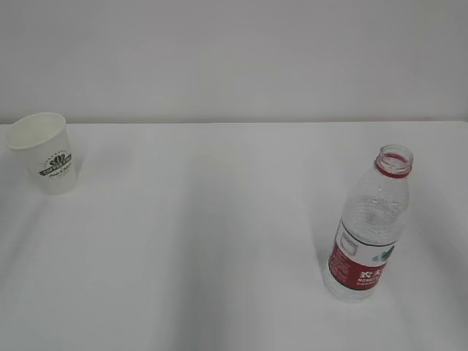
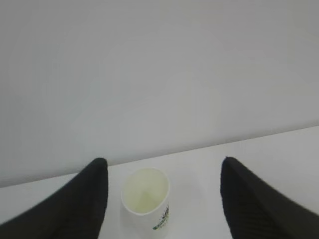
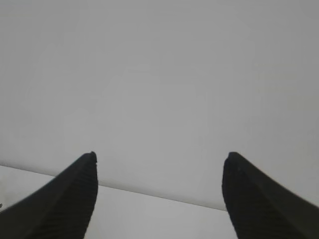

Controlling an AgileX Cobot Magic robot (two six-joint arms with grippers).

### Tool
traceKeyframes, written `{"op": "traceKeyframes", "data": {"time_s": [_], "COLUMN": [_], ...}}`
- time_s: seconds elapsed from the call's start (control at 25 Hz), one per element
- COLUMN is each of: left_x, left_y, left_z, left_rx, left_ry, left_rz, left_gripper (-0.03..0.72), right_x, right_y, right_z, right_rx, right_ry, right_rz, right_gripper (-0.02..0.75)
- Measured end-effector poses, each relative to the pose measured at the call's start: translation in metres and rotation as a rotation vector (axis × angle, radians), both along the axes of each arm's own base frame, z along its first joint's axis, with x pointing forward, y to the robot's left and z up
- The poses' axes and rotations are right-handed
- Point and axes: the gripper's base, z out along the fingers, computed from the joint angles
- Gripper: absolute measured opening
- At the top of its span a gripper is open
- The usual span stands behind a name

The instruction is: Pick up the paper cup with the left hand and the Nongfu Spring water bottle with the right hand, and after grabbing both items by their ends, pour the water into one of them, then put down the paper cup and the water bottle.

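Note:
The white paper cup (image 1: 45, 152) with a green logo stands upright at the far left of the table. In the left wrist view the paper cup (image 2: 145, 196) sits ahead of my left gripper (image 2: 163, 162), which is open, its black fingers (image 2: 89, 194) wide apart and clear of the cup. The uncapped Nongfu Spring water bottle (image 1: 369, 230), clear with a red label and neck ring, stands at the right front. My right gripper (image 3: 159, 155) is open with nothing between its fingers (image 3: 251, 194); the bottle is out of its view. Neither arm shows in the exterior view. Water is not discernible.
The white table (image 1: 212, 241) ends at a pale wall (image 1: 234, 58) behind. The table's far edge (image 3: 149, 195) crosses the right wrist view.

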Motion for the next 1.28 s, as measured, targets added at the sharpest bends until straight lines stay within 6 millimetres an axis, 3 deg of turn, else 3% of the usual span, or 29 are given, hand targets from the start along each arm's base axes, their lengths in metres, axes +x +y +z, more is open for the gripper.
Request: {"op": "traceKeyframes", "data": {"time_s": [0.44,0.88,1.28], "left_x": [0.019,0.026,0.026], "left_y": [-0.004,-0.006,-0.006], "left_z": [0.001,0.0,0.0], "left_rx": [0.052,0.05,0.029], "left_ry": [-0.076,-0.092,-0.088], "left_rz": [-0.017,-0.024,-0.023], "left_gripper": [0.516,0.516,0.516], "right_x": [0.022,0.022,0.022], "right_y": [0.009,0.01,0.011], "right_z": [-0.007,-0.007,-0.004], "right_rx": [-0.107,-0.162,-0.109], "right_ry": [-0.041,-0.071,-0.078], "right_rz": [0.122,0.141,0.146], "right_gripper": [0.587,0.587,0.586]}}
